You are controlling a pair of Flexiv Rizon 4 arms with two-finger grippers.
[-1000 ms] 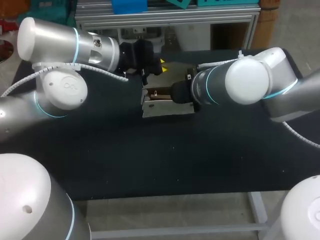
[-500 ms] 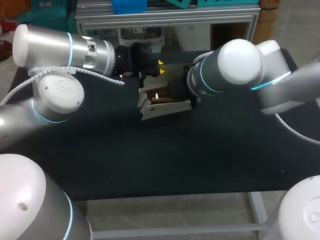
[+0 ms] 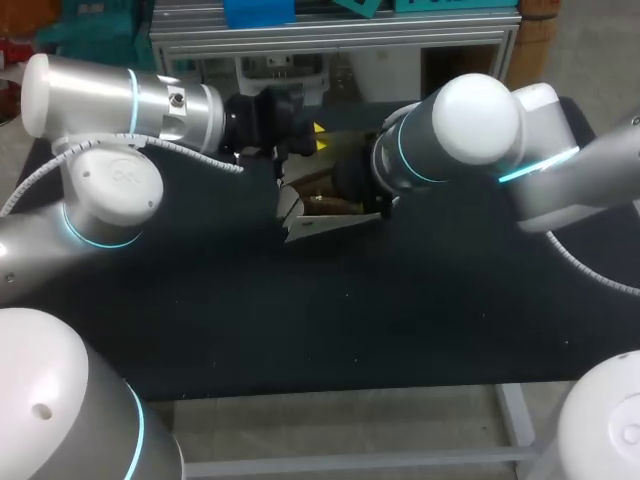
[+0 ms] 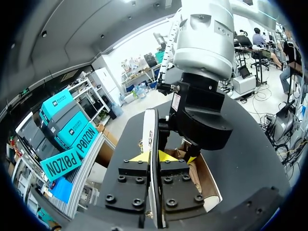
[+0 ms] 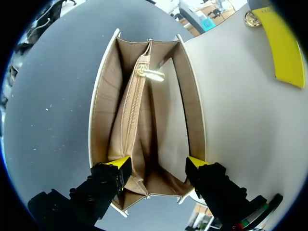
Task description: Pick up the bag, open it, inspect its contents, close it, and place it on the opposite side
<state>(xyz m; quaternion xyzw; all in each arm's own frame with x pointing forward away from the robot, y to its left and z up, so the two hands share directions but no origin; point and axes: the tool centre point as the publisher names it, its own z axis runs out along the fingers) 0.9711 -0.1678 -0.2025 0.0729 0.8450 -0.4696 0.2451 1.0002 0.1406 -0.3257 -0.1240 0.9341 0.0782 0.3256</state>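
The white bag point(image 3: 322, 222) stands open on the black table, its tan lining showing. My left gripper point(image 4: 153, 156) is shut on the bag's white flap point(image 4: 150, 130), holding it upright at the bag's far side; it also shows in the head view point(image 3: 310, 135). My right gripper point(image 5: 159, 163) is open, its yellow tips spread just over one end of the bag's mouth. Between them I look down into the bag's inside point(image 5: 144, 110): a zipped middle pocket point(image 5: 130, 115) with a gold pull point(image 5: 147, 73). In the head view the right wrist point(image 3: 355, 182) hides its fingers.
The table point(image 3: 350, 310) runs dark and bare in front of the bag and to both sides. A metal frame point(image 3: 330, 40) stands along the far edge. My two wrists are close together over the bag.
My right gripper has gone from shut to wide open and its wrist is still over the bag. The left gripper has drawn the flap slightly back, and the bag's mouth gapes wider.
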